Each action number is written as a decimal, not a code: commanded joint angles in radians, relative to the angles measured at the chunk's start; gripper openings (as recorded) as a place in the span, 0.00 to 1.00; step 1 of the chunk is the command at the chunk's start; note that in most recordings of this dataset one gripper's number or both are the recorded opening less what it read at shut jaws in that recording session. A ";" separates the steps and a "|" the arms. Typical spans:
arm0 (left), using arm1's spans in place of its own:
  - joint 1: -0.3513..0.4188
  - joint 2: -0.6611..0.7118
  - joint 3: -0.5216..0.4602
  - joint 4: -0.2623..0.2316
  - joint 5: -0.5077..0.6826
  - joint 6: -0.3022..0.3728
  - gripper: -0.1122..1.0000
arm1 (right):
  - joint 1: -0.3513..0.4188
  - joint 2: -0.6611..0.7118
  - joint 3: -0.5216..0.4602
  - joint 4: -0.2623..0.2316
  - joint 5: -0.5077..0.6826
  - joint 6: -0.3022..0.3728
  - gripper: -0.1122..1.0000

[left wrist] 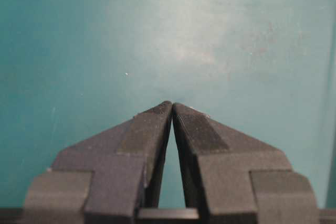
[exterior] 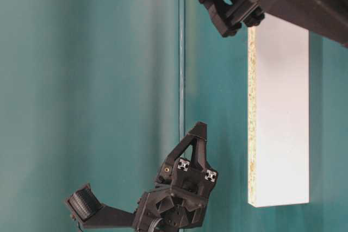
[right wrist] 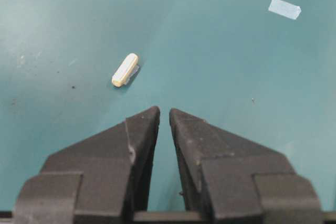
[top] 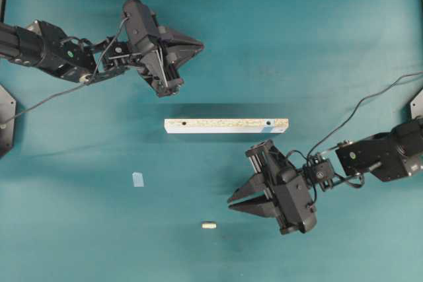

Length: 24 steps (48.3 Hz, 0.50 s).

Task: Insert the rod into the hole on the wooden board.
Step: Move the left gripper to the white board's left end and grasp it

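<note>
Since both the left gripper [left wrist: 171, 104] and right gripper [right wrist: 164, 111] sit closed and empty, you could knock the rod [right wrist: 125, 70] rolling unless you open first.

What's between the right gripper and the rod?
Nothing: only bare teal table separates the right gripper from the rod, seen in the right wrist view.

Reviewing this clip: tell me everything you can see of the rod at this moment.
The rod is a tiny, short, cream-white cylinder with rounded ends, wood-like in look. It lies flat on the teal table, angled diagonally in the right wrist view. Nothing grips or touches it. It rests apart from the wooden board, just ahead of the right gripper, whose fingers are nearly closed and empty.
</note>
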 commanded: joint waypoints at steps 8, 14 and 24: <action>-0.020 -0.046 -0.054 0.046 0.126 0.029 0.18 | -0.002 -0.080 -0.063 0.002 0.077 0.037 0.13; -0.028 -0.081 -0.061 0.046 0.152 0.040 0.18 | 0.002 -0.115 -0.087 0.000 0.192 0.038 0.10; -0.041 -0.163 -0.051 0.044 0.268 0.043 0.18 | 0.023 -0.170 -0.091 0.000 0.325 0.055 0.10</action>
